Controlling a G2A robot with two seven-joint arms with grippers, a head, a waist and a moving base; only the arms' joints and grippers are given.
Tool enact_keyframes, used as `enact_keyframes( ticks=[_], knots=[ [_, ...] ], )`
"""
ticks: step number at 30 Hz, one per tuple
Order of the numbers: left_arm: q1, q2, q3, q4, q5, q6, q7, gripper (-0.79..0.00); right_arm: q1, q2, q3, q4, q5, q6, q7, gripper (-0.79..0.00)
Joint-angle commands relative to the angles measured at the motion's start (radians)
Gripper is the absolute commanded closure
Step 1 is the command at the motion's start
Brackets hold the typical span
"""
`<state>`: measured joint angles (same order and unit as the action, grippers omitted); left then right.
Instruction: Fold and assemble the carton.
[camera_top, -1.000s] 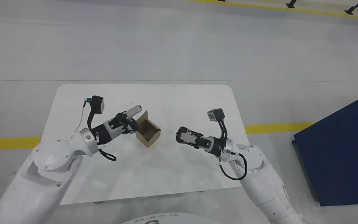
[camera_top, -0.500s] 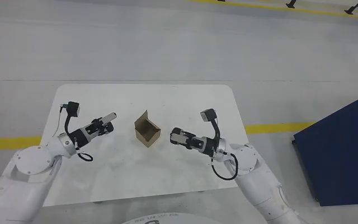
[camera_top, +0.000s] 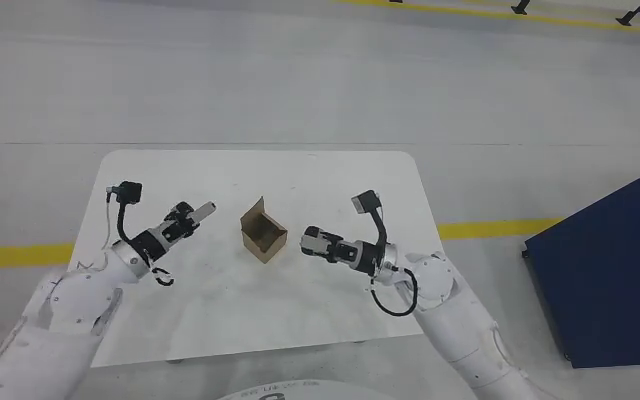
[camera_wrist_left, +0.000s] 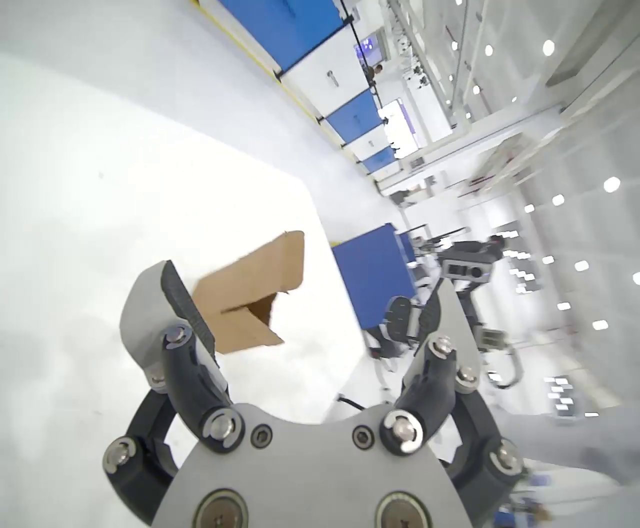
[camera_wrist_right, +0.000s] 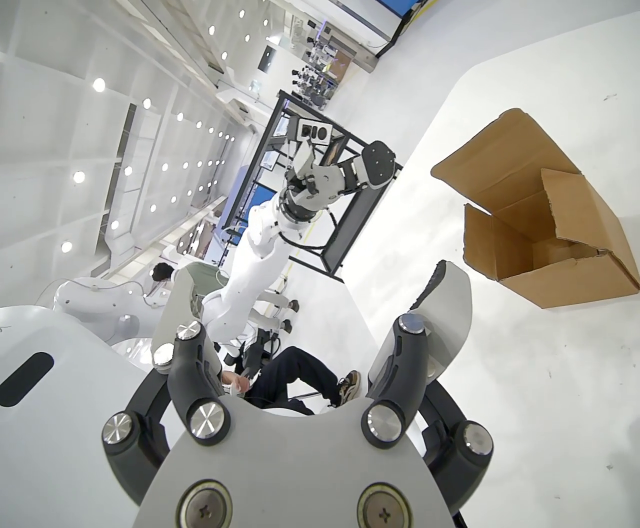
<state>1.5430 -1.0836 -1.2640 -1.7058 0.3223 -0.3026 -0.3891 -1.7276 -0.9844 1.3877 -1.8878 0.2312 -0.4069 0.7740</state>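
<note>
A small brown carton (camera_top: 264, 233) stands on the white table (camera_top: 330, 180), its top open and one flap raised at the back. In the right wrist view the carton (camera_wrist_right: 542, 235) shows an open mouth with loose flaps. My left gripper (camera_top: 196, 211) hovers open and empty, a short way to the left of the carton. From the left wrist view the carton (camera_wrist_left: 250, 295) lies beyond my left gripper (camera_wrist_left: 305, 305). Just to the carton's right, my right gripper (camera_top: 305, 242) is open and points at it without touching. Its own camera shows the right gripper (camera_wrist_right: 315, 295) holding nothing.
The carton is the only object on the table. The table's rounded edges lie close behind both arms. A blue cabinet (camera_top: 598, 270) stands on the floor off to the right, beyond a yellow floor line (camera_top: 495, 228).
My left gripper has drawn back leftward from the carton's flap. My right gripper has moved left, closer to the carton. The carton has stayed in place.
</note>
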Motion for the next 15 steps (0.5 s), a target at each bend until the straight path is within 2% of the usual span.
enact_keyframes(
  ticks=[1,4,6,11,15],
  knots=[
    [0.014,0.000,0.031,0.029,0.416,-0.046,0.147,-0.785,0.005,0.000,-0.004,0.001,-0.002,0.009,0.000,-0.739],
    [0.019,-0.007,0.088,0.066,0.661,0.026,0.272,-0.785,0.012,-0.001,-0.009,0.003,-0.004,0.019,-0.001,-0.736],
    [0.013,-0.014,0.132,0.081,0.728,0.050,0.319,-0.785,0.020,-0.002,-0.015,0.004,-0.008,0.033,-0.001,-0.730],
    [-0.024,-0.026,0.178,0.087,0.702,0.009,0.302,-0.785,0.045,-0.005,-0.044,0.004,-0.036,0.066,-0.009,-0.727],
    [-0.077,-0.038,0.213,0.113,0.704,0.020,0.256,-0.785,0.053,-0.007,-0.056,0.006,-0.047,0.070,-0.016,-0.714]
  ],
)
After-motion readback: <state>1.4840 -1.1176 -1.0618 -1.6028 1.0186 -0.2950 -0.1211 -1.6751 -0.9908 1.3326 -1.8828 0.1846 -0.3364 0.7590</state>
